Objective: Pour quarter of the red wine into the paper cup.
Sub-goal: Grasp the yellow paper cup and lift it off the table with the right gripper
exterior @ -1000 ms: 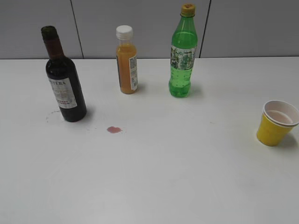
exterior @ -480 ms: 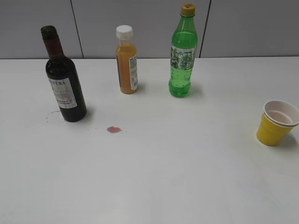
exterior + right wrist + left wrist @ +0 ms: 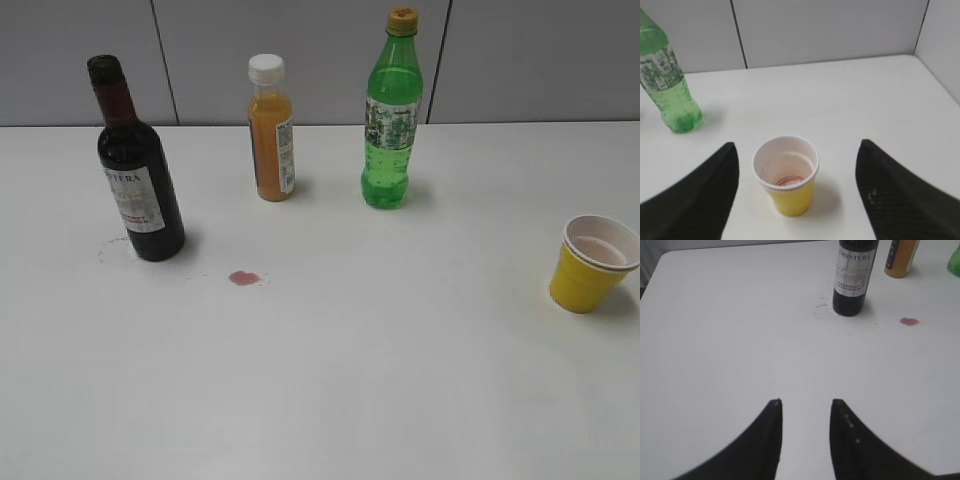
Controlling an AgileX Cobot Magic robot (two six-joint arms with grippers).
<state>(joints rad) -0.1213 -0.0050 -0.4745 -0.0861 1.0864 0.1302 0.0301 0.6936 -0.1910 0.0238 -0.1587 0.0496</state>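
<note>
The red wine bottle (image 3: 138,180) stands upright and uncapped at the table's far left; its lower part shows in the left wrist view (image 3: 854,277). The yellow paper cup (image 3: 590,264) stands upright at the right edge. In the right wrist view the cup (image 3: 787,176) shows a faint reddish ring at its bottom. My left gripper (image 3: 805,405) is open and empty over bare table, well short of the wine bottle. My right gripper (image 3: 797,165) is open wide with the cup ahead of its fingers, not touching. Neither gripper shows in the exterior view.
An orange juice bottle (image 3: 271,130) with a white cap and a green soda bottle (image 3: 391,115) stand at the back middle. A small red wine spill (image 3: 244,278) lies on the white table (image 3: 350,360) right of the wine bottle. A grey wall runs behind.
</note>
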